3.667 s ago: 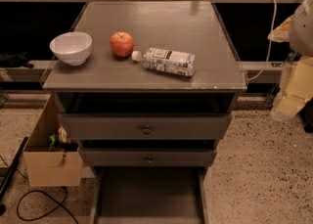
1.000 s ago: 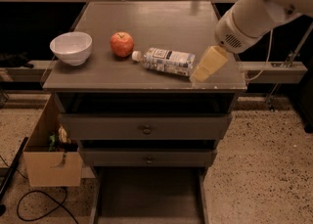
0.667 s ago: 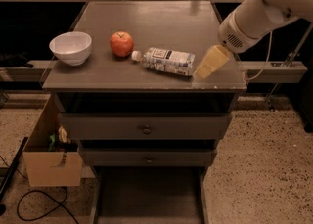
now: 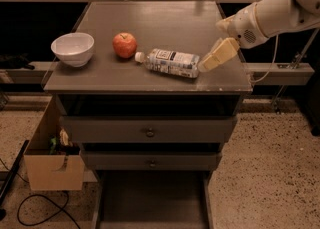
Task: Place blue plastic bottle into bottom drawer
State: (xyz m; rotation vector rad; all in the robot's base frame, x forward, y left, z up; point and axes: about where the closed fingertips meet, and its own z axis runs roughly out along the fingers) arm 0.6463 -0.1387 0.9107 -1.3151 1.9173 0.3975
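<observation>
The task is at its start: nothing has been moved to its goal yet. The bottle (image 4: 172,63) lies on its side on the cabinet top (image 4: 150,20), white cap pointing toward the apple (image 4: 124,44), which sits just beside it. A white bowl (image 4: 73,48) stands further left, well apart from the bottle.

The gripper (image 4: 210,63) reaches in from the right, low over the cabinet top, with its tip at the base end of the bottle, touching it or just short of it. The gripper is released, and it does not appear to have the bottle in hand.

1 thing is already in place: the bottom drawer (image 4: 150,198) stands pulled out below the 2 upper drawers (image 4: 148,132), its flat floor bare and open from above. So no opening step seems needed.

What is left, by my reading, is nearly everything: take hold of the bottle, lift it off the top, carry it forward and down past the 2 closed fronts, and set it on the drawer floor.
</observation>
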